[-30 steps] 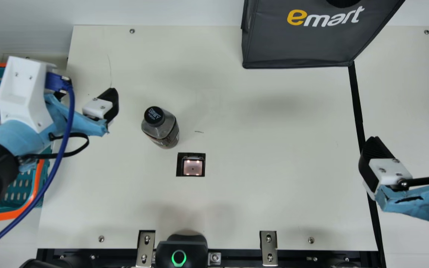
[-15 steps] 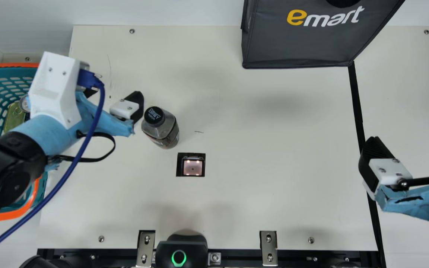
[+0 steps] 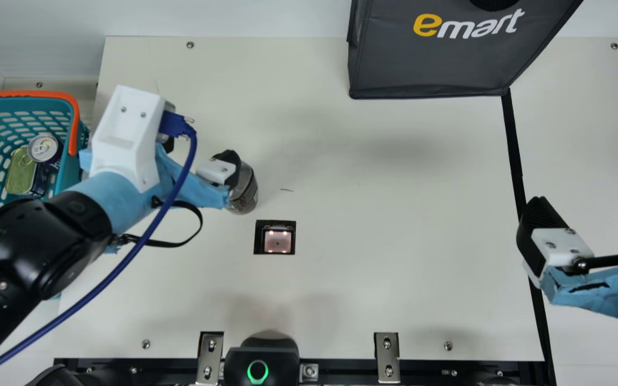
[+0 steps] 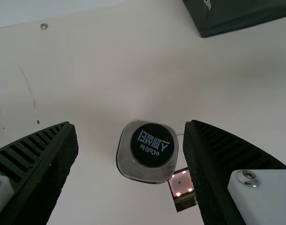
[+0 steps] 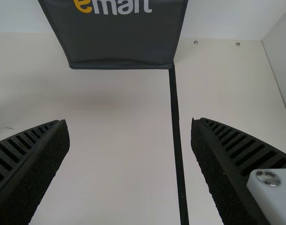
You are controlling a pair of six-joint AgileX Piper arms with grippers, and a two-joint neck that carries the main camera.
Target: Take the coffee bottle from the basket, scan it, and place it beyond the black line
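Rightward across the main view, and a little down the frame, the left tool [image 4: 131, 127] has moved since the earlier frame; it was beside the coffee bottle [image 3: 244, 190], and one of its fingers [image 3: 228, 161] now covers the bottle's neck and cap as the neck camera sees them. That shift has also uncovered more of the teal basket [image 3: 30, 95] at the left of the frame, where a round drink can [image 3: 44, 147] and a flat yellow-green tin [image 3: 21, 171] lie. Unmoved, the bottle stands upright on the bench [image 3: 368, 295], left of the picture's middle and just above and left of the square scanner window [image 3: 278, 241]. In the left wrist view the black cap [image 4: 152, 145] sits between two widely parted fingers, with bare bench showing on both sides, so nothing is held. The right tool [image 5: 128, 123], at the right of the main view, has kept its place near the black line [image 3: 515, 145]; its fingers too are spread, with nothing between them. For the task, the bottle is already out of the basket, and the step in hand looks like lining up to take it by the neck or upper body. Whether it has been scanned, I cannot tell. The next move probably calls for centring the left tool, since the cap sits closer to one finger, then lowering and closing; an uneven close could nudge or tip the bottle. Getting it beyond the black line, at the right of the frame, is left to do.
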